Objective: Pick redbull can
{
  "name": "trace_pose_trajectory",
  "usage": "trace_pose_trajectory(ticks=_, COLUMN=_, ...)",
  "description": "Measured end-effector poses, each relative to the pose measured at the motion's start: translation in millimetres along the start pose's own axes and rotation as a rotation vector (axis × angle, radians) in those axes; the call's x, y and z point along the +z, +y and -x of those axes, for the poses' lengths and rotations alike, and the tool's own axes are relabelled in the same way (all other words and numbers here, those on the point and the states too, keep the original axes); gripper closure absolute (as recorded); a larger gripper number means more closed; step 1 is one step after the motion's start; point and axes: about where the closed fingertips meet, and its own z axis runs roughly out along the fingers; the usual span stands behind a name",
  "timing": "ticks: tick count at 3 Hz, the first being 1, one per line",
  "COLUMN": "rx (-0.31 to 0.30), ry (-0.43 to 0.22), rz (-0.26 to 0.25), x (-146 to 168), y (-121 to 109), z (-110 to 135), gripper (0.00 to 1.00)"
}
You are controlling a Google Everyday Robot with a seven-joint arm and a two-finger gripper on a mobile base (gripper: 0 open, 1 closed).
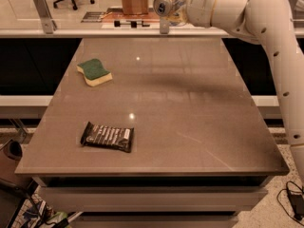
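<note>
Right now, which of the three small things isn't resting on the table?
The redbull can: the pincer holds it in the air above the far edge of the table. The green sponge and dark snack bar lie flat on it.

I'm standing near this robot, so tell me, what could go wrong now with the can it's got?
The gripper holds the redbull can tipped sideways, high above the far end of the table. If the grip slips, the can could drop, roll and fall off the edge. The brown box seen just beside it stands well behind the table, out of the can's reach.
</note>
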Motion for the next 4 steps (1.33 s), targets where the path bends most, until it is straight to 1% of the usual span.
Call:
trace_pose_trajectory(ticks=1, rx=-0.112, ry=0.019, rz=0.036, x=-2, y=8, z=6, gripper=1.00)
trace_pose_trajectory(ticks=2, rx=-0.230, ry=0.017, rz=0.049, x=-6, y=14, z=6, gripper=1.00)
trace_pose_trajectory(ticks=3, rx=-0.344, ry=-0.010, rz=0.046, x=-9, y=16, z=2, gripper=1.00)
trace_pose_trajectory(ticks=4, rx=-0.512, ry=-0.009, rz=0.060, x=-12, y=12, z=2, gripper=1.00)
